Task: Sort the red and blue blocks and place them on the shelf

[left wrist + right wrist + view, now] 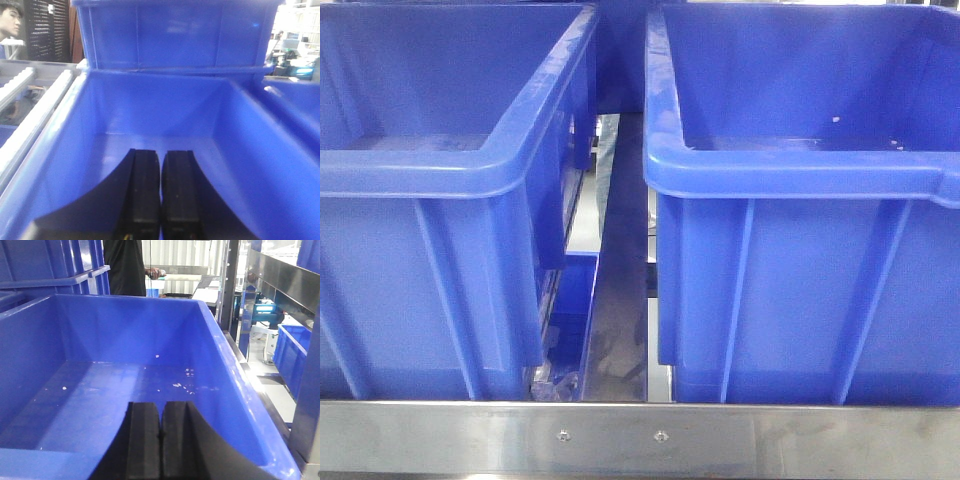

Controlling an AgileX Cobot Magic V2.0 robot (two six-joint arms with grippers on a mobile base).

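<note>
Two large blue bins are seen standing side by side on the shelf point(640, 438), a brushed steel level whose flat front rail carries two small screws point(661, 436). The left bin point(440, 200) and the right bin point(800, 200) are kept apart by a narrow gap, through which a steel strip and a further blue bin on a lower level can be made out. Both bins are ribbed on their front walls and have thick rolled rims.

In the left wrist view, the inside of a blue bin point(250, 150) is filled by nothing that can be made out beyond the left gripper point(160, 200), whose black jaws are pressed together with only a thin slit between them and nothing pinched. Another blue bin point(175, 35) is stacked behind it, and a person's head point(10, 22) is visible at the upper left.

In the right wrist view, the right gripper point(160, 445) is held over the near rim of a blue bin point(220, 355); its jaws are likewise closed against each other, with nothing held. Small white specks point(177, 385) are scattered on that bin's floor. A person in dark clothing point(125, 265) stands beyond it.

Neither the red nor the blue block can be seen in any view, so their place cannot be told.
</note>
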